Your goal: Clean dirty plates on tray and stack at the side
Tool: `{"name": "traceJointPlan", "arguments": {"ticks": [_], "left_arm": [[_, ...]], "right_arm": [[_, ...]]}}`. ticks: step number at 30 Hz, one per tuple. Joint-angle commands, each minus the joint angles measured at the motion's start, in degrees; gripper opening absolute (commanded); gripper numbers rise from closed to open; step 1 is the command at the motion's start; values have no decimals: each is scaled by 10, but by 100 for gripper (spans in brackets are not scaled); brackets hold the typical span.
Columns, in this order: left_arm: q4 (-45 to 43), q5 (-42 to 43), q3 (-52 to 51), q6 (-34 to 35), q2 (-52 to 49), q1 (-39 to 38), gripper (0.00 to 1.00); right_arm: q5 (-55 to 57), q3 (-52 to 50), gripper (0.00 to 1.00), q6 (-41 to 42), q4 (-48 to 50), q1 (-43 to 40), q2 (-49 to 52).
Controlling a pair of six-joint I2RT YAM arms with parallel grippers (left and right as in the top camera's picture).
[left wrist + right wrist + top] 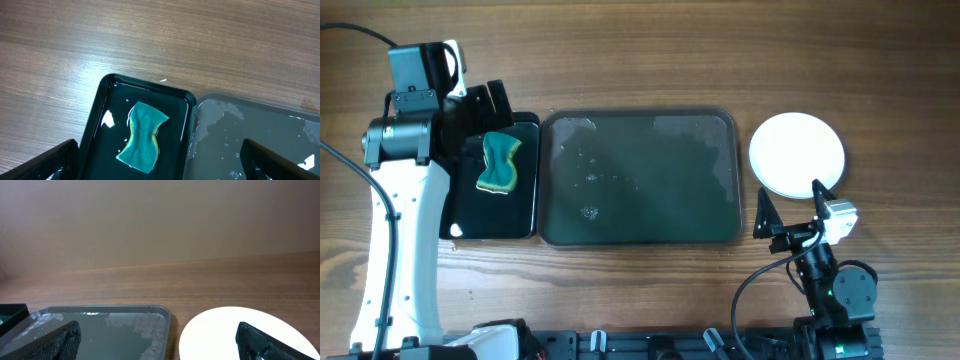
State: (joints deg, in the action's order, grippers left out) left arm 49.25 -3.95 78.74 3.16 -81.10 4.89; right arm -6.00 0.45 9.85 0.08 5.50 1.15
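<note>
The table [650,50] is matt wood with a fine grain. The tray [650,180] looks smooth and wet, with shiny streaks. The small black tray [525,215] is glossy. The sponge [500,163] looks soft and rough. The white plate [797,152] is smooth and glossy.

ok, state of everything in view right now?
tray, empty, wet with droplets
plate, white, top looks clean, outside the tray on its right
black tray, holds only the sponge
sponge, lying flat, not gripped
left gripper, open, over the black tray
right gripper, open, by the plate, holding nothing
</note>
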Motion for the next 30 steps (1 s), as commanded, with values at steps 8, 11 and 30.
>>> {"name": "traceJointPlan", "arguments": {"ticks": [8,11,30], "left_arm": [[-2,7,0,7,-1,-1,100],[-1,6,0,7,6,-1,100],[-455,86,-565,7,551,-27,100]], "right_arm": [[-11,-2,100,8,4,2,-6],[-11,-2,100,8,4,2,-6],[-11,-2,100,8,4,2,-6]]}}
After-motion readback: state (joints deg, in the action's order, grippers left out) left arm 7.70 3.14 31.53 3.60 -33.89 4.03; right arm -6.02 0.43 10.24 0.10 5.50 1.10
